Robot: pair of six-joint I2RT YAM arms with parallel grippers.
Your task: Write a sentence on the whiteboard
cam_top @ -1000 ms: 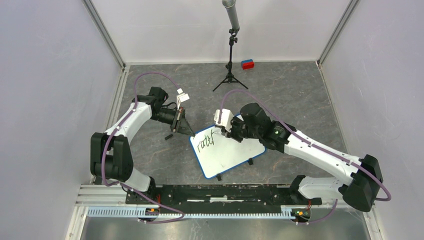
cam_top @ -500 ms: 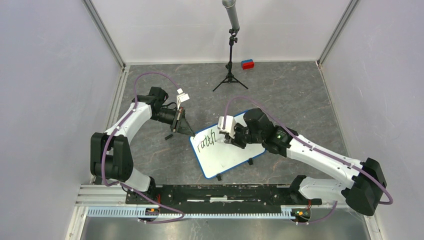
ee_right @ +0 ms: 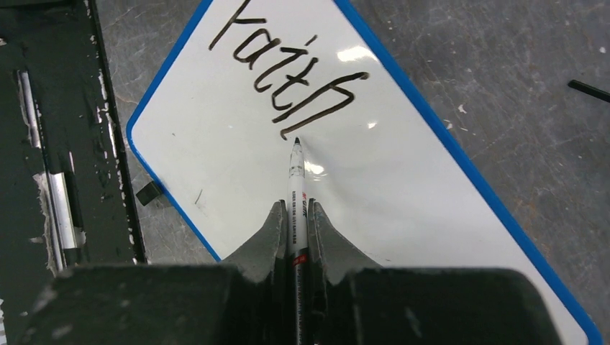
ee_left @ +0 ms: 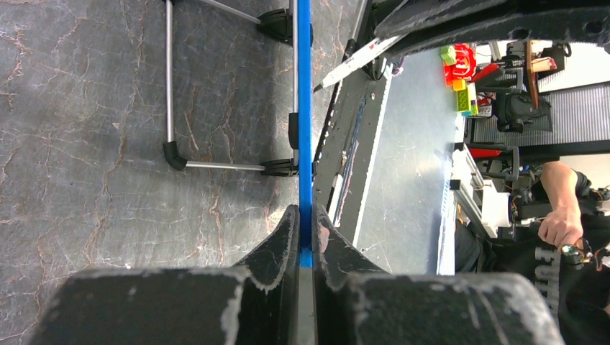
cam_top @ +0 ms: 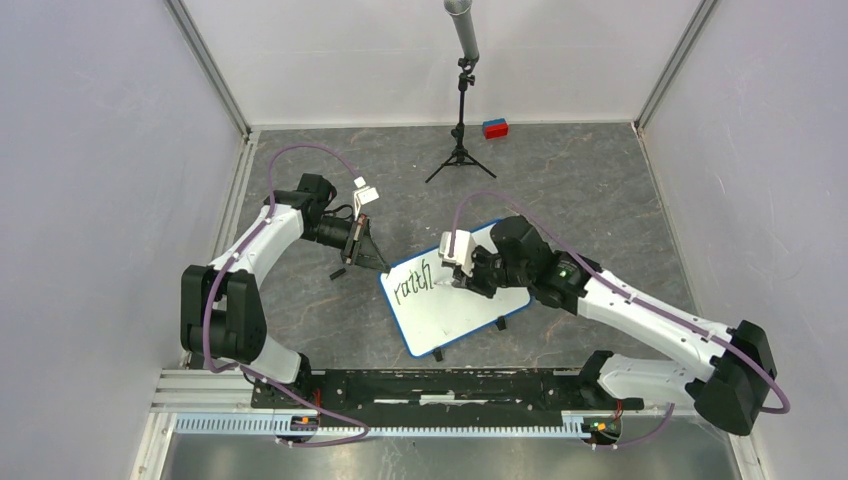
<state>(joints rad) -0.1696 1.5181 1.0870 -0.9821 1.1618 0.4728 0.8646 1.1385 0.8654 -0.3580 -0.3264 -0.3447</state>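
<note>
The whiteboard (cam_top: 455, 310), white with a blue rim, lies mid-table. The sentence (cam_top: 413, 282) stands as one black word, "Faith", also clear in the right wrist view (ee_right: 291, 65). My left gripper (cam_top: 372, 257) is shut on the board's far-left corner; the left wrist view shows the blue rim (ee_left: 304, 108) edge-on between its fingers (ee_left: 285, 237). My right gripper (cam_top: 462, 280) is shut on a white marker (ee_right: 296, 183). The marker's black tip sits just below the last stroke of "Faith", at the board's surface.
A small tripod (cam_top: 460, 140) stands at the back, with a red and blue block (cam_top: 495, 128) beside it. A small black cap-like piece (cam_top: 338, 272) lies left of the board. The black rail (cam_top: 440, 385) runs along the near edge.
My right gripper has moved with the marker down and to the right across the board, and the "h" of "Faith" has been finished. The left arm has not moved.
</note>
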